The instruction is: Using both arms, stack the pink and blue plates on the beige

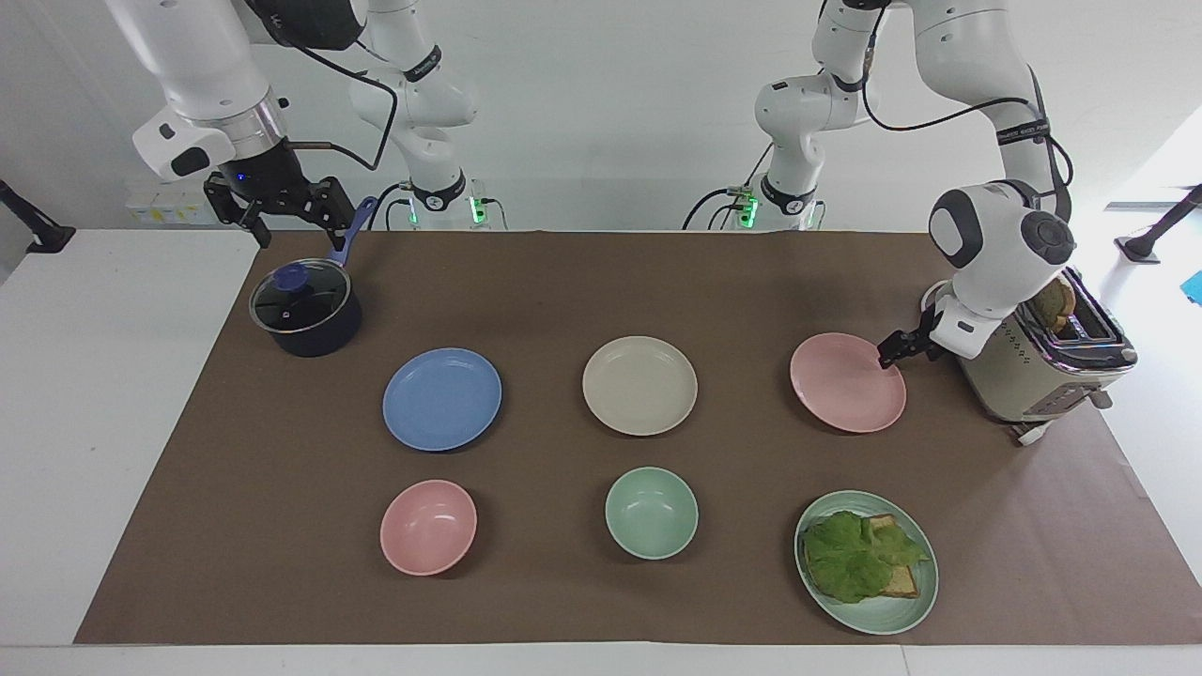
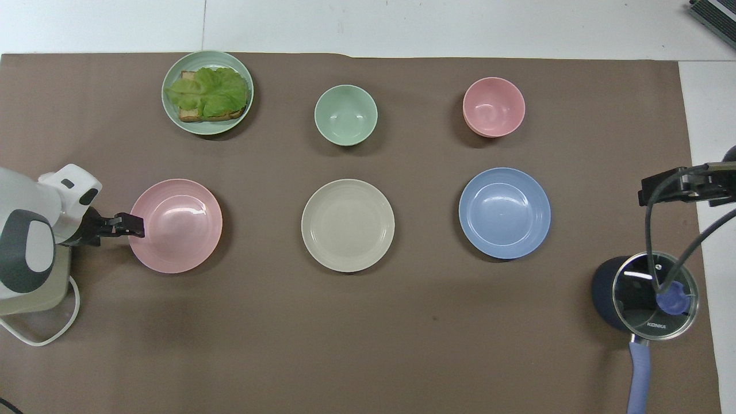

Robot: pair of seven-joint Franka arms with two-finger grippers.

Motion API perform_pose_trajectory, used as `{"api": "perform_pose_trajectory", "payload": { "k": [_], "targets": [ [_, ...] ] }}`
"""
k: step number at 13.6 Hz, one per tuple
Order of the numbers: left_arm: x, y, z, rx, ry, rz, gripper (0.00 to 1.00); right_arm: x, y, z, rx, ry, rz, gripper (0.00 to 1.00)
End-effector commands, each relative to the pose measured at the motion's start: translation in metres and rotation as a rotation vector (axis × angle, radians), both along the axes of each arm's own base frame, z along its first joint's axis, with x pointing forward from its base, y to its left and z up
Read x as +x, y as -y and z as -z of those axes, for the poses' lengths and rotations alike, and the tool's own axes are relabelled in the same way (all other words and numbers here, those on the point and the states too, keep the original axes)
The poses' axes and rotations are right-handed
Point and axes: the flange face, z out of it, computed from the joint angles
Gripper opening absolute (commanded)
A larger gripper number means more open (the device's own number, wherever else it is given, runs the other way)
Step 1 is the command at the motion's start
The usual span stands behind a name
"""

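Plates in a row on the brown mat: blue plate (image 1: 441,399), beige plate (image 1: 639,385), pink plate (image 1: 847,382). Left gripper (image 1: 889,352), jaws wide, sits at the pink plate's rim – touching or not, unclear. Right gripper (image 1: 282,211), spread and empty, hangs above a lidded pot (image 1: 305,308).

I see three shallow round matte plates of equal size lying flat in one row across the brown mat. The pale pink plate (image 1: 847,382) sits toward the left arm's end, the cream-beige plate (image 1: 639,385) in the middle, the medium blue plate (image 1: 441,399) toward the right arm's end. They lie well apart, each seemingly empty, with nothing stacked yet.
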Motion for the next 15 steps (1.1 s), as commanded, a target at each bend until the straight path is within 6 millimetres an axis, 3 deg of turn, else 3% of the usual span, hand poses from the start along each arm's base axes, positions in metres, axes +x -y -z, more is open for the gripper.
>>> {"api": "perform_pose_trajectory", "payload": {
  "k": [1, 2, 3, 6, 8, 11, 15],
  "targets": [
    [-0.013, 0.001, 0.001, -0.009, 0.007, -0.013, 0.78, -0.002, 0.001, -0.004, 0.026, 0.001, -0.012, 1.0],
    [-0.014, 0.002, 0.002, -0.009, 0.005, -0.016, 0.55, -0.002, 0.001, -0.004, 0.026, 0.003, -0.013, 1.0],
    [-0.013, 0.003, 0.003, -0.008, 0.009, -0.016, 0.39, -0.002, 0.001, -0.004, 0.026, 0.001, -0.012, 1.0],
    [-0.006, 0.004, 0.014, -0.006, 0.018, -0.006, 0.05, -0.002, 0.001, -0.004, 0.026, 0.001, -0.012, 1.0],
    [-0.004, 0.008, 0.013, -0.01, -0.001, 0.0, 0.02, -0.002, 0.001, -0.004, 0.025, 0.001, -0.012, 1.0],
    [0.012, 0.006, -0.009, -0.027, -0.048, 0.022, 0.0, -0.002, 0.002, -0.004, 0.026, 0.003, -0.011, 1.0],
    [0.049, 0.015, -0.096, -0.172, -0.085, -0.06, 0.0, -0.002, 0.001, -0.004, 0.026, 0.003, -0.011, 1.0]
  ]
}}
